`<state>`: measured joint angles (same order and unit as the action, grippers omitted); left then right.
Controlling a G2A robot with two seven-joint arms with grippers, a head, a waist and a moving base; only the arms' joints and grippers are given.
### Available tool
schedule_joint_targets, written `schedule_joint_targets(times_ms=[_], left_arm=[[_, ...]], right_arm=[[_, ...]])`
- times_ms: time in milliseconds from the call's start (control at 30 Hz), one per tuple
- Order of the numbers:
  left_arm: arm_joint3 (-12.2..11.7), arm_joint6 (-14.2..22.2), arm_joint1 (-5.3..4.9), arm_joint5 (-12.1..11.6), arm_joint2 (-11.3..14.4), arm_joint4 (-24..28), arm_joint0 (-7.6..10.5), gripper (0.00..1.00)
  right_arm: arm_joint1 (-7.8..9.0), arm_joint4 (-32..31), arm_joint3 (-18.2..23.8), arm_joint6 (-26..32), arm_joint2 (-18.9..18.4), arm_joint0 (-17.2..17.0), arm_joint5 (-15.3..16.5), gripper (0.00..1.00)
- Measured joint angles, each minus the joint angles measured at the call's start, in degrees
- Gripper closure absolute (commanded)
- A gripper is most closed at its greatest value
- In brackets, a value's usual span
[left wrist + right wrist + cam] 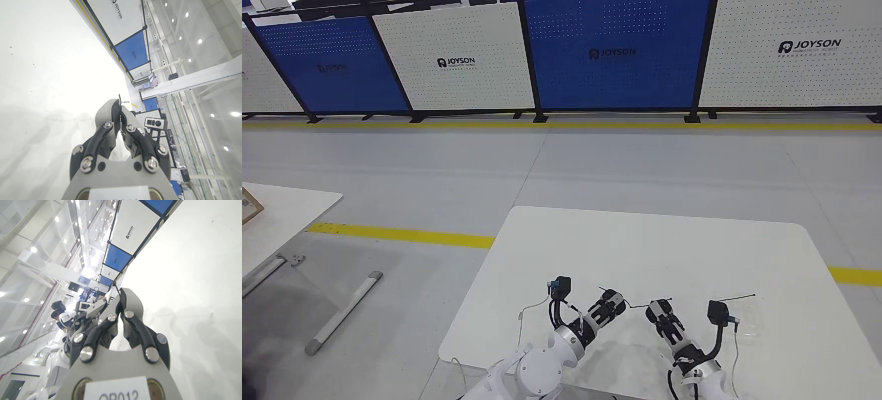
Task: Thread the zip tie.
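A white table [662,250] is standing on a pale grey floor, with blue and white partition panels [612,50] lining the far side of the room. Two robot arms are reaching in over the table's near edge, close together and facing each other.

The left gripper [614,298] is sitting just beside the right gripper [655,311], and a thin black zip tie [647,303] is stretching across the small gap between them, raised above the table.

In the left wrist view, the left gripper [120,106] is pinching tight on the zip tie [119,98]. A short black end is poking out past the fingertips, and a finer strand is running off sideways.

In the right wrist view, the right gripper [119,296] is likewise clamping narrow on the zip tie [116,287]. The strip is sticking out beyond the fingertips and ending in a small block.

I cannot tell whether the strip is passing through its own head.

Another thin black strip [738,297] is lying on the table, just outside the right arm.
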<state>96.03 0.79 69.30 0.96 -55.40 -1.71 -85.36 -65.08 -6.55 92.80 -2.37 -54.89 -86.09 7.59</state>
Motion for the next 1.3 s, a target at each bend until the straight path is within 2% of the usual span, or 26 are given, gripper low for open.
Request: schedule_joint_targets(times_ms=[933,1300], left_arm=[[0.0,0.0,0.00,0.0,0.0,0.0,0.00,1.00],[-0.1,0.2,0.22,-0.4,0.2,0.7,0.07,1.00]], right_arm=[[-0.04,0.1,0.0,0.0,-0.1,-0.1,0.0,1.00],[-0.78,1.7,0.2,0.6,-1.1,-0.8,1.5,1.00]])
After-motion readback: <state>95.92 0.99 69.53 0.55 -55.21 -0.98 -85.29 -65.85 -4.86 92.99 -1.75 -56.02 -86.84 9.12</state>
